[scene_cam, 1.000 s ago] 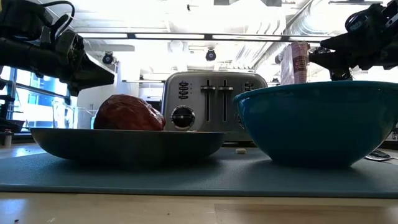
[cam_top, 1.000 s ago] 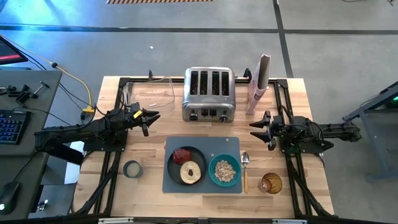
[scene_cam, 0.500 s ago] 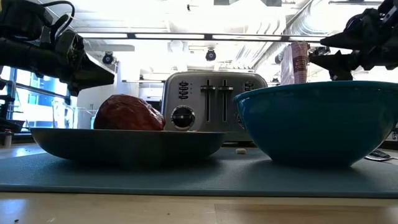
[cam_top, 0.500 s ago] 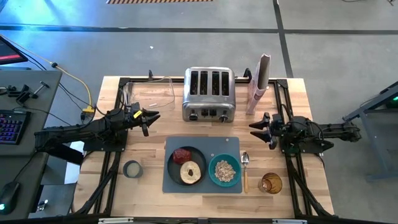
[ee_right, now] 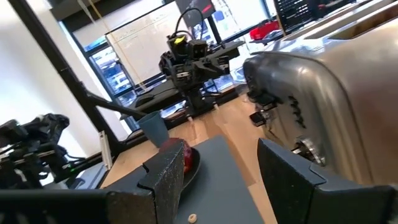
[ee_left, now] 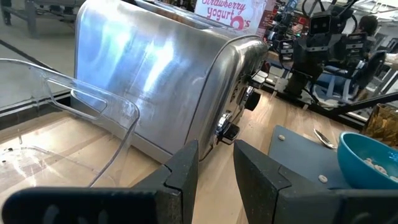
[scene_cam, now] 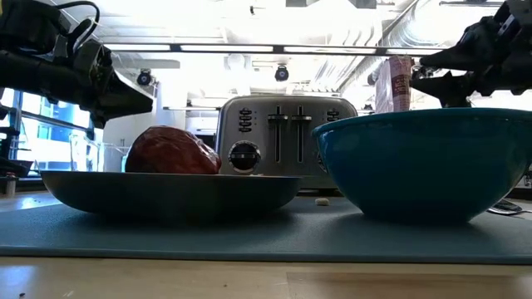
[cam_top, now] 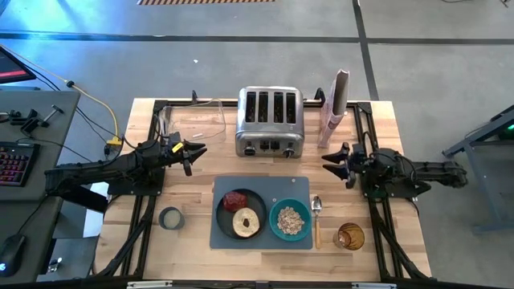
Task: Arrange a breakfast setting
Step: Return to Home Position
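Observation:
A grey mat (cam_top: 261, 186) lies at the table's near middle. On it stand a dark grey plate (cam_top: 222, 213) with a dark-red lump (cam_top: 234, 200) and a tan ring (cam_top: 246, 222), and a teal bowl (cam_top: 276, 231) of beige cereal (cam_top: 290, 219). A wooden-handled spoon (cam_top: 316, 221) lies on the table right of the mat. My left gripper (cam_top: 194, 157) hovers left of the toaster, slightly open and empty; its wrist view (ee_left: 216, 163) shows a narrow gap. My right gripper (cam_top: 333, 168) hovers right of the mat's far corner, partly open and empty (ee_right: 217, 174).
A chrome toaster (cam_top: 270, 122) stands behind the mat, with a tall pink-and-white bag (cam_top: 333, 108) to its right. A clear plastic container (cam_top: 193, 120) is at the far left. A grey cup and an amber glass (cam_top: 349, 236) flank the mat.
My right gripper has shifted slightly, still open. Nothing on the mat has moved.

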`<state>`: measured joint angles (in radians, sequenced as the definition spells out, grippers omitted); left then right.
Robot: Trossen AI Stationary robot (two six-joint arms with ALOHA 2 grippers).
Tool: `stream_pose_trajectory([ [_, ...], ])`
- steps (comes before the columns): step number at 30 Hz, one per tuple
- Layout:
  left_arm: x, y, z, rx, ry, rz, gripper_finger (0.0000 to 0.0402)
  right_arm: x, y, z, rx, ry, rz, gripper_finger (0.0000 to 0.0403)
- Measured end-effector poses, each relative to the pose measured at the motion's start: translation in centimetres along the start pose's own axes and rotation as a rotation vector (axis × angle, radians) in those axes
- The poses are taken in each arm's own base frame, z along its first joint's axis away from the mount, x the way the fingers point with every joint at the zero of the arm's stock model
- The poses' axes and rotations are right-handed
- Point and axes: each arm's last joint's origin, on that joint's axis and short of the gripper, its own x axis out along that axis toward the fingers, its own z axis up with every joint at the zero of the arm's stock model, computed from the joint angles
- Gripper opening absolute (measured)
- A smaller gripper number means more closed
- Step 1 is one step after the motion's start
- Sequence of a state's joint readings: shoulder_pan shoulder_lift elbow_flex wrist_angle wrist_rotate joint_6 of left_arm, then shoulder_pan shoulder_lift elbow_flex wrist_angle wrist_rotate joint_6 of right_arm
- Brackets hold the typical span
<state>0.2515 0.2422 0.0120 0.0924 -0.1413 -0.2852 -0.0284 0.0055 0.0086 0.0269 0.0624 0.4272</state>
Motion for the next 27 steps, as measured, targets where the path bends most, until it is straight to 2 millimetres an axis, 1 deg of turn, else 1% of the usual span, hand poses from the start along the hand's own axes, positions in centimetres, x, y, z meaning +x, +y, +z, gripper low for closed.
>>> stream_pose_trajectory([
  [4, -0.4, -0.3, 0.3, -0.004, -0.041, -0.036, 0.009, 0.0, -0.3, 0.1, -0.001, -0.013, -0.028, 0.0186],
  [11, -1.4, -1.3, 1.0, -0.019, -0.132, -0.152, 0.009, 0.0, -0.4, 0.2, 0.0, -0.022, -0.046, 0.0186],
  [21, -2.2, -2.3, 1.3, -0.032, -0.173, -0.288, 0.009, 0.0, -0.5, 0.2, -0.001, -0.021, -0.047, 0.0186],
  [27, -2.3, -2.5, 1.1, -0.028, -0.155, -0.304, 0.009, 0.0, -0.5, 0.2, -0.002, -0.022, -0.047, 0.0186],
])
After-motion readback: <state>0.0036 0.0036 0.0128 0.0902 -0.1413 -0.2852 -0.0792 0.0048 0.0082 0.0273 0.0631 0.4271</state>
